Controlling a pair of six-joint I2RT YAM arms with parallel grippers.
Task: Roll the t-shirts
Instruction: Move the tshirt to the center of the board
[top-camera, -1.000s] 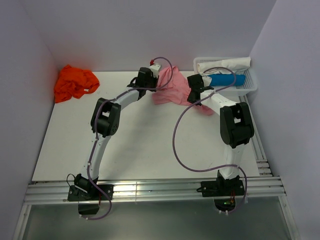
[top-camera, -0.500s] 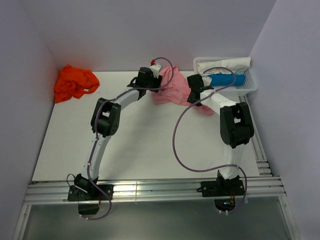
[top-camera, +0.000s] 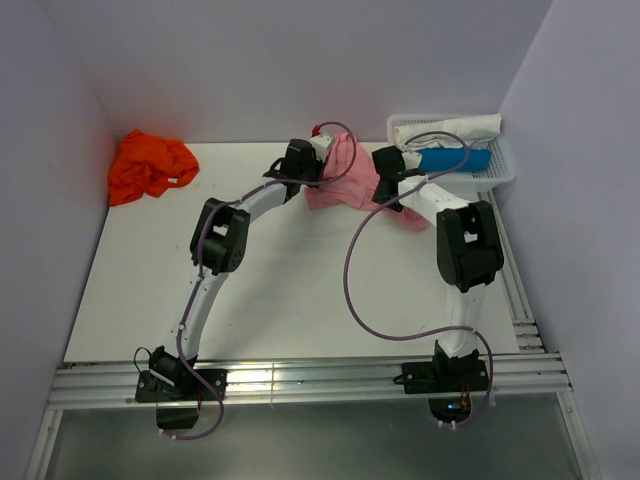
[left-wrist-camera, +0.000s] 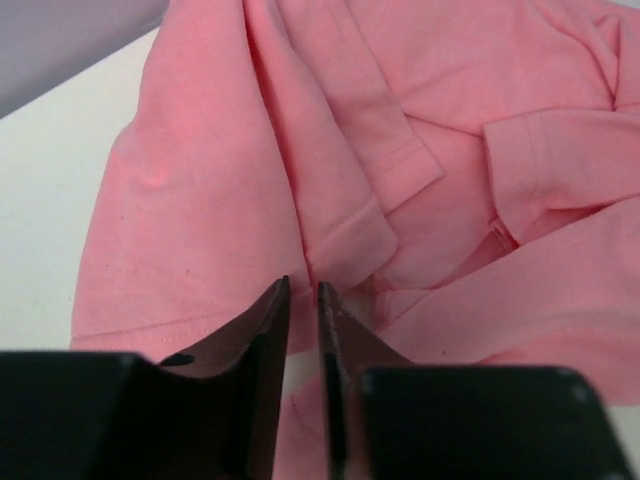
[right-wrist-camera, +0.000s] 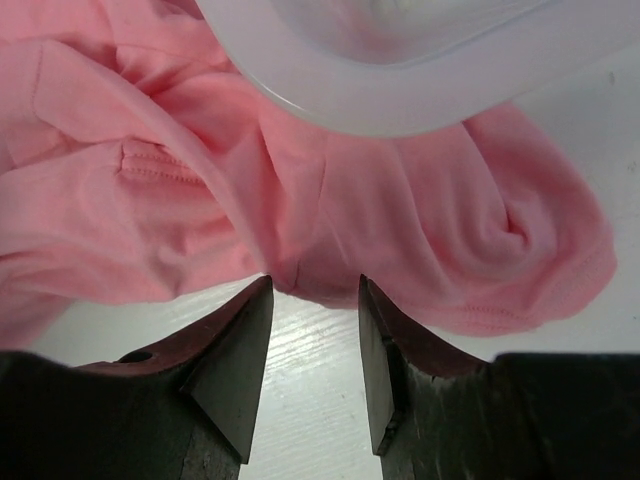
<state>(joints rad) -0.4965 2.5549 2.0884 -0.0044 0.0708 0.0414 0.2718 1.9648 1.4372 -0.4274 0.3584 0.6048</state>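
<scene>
Beside the white plastic mesh basket: crumpled light pink cloth t-shirt.
My left gripper: jaws barely parted, empty, above a hem.
My right gripper: jaws apart, empty.
Doing it well: I'd pinch opposite hems and spread it flat.

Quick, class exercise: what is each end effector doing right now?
Left end effector: jaws nearly together over the pink t-shirt; grip cannot be told.
Right end effector: open, holding nothing.
</scene>
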